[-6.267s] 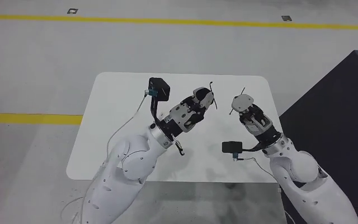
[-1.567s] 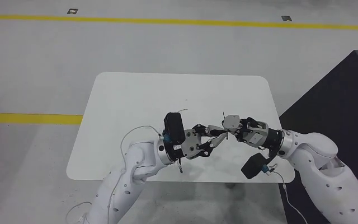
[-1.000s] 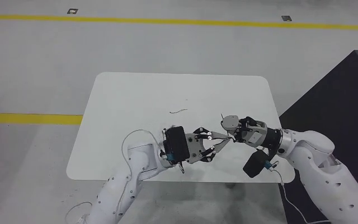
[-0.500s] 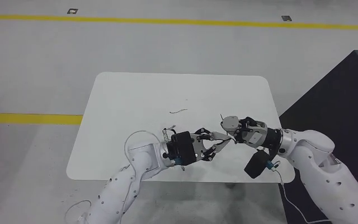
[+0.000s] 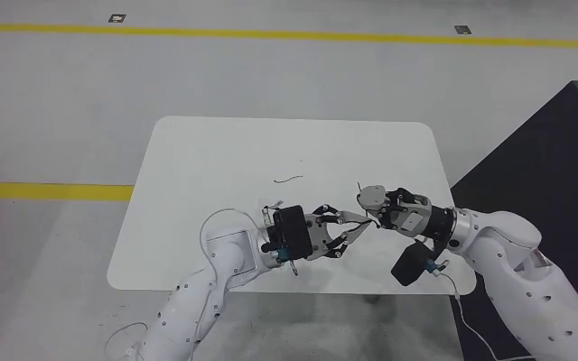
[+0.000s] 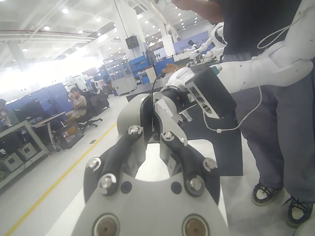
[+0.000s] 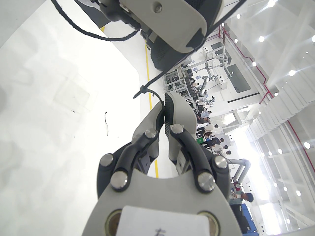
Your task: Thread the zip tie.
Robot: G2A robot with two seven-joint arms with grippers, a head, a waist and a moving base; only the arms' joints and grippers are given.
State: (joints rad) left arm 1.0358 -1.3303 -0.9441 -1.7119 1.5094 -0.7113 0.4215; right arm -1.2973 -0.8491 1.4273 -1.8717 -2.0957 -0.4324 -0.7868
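**Black nylon at the meet-up: L wrist rolled, thread confirmed**

In the last 1.6 s I've rolled the L wrist over, its cam swinging round, while the R arm barely budged. Over the last half s nothing much shifted. L gripper (image 5: 359, 226) and R gripper (image 7: 165, 104) sit nose to nose over the near half of the table (image 5: 208, 162). I read that as the tail already through the head.

R gripper is clamped on a curl of the zip tie (image 7: 144, 90), whose head hangs just off its tips, strap running on past the L gripper. L grip: can't tell, tight or slack.

Top cam gives layout plus a stray dark strand (image 5: 289, 178) lying well apart on the table, but the tie's a hair there. R wrist cam resolves head and strap; the tail's entered.
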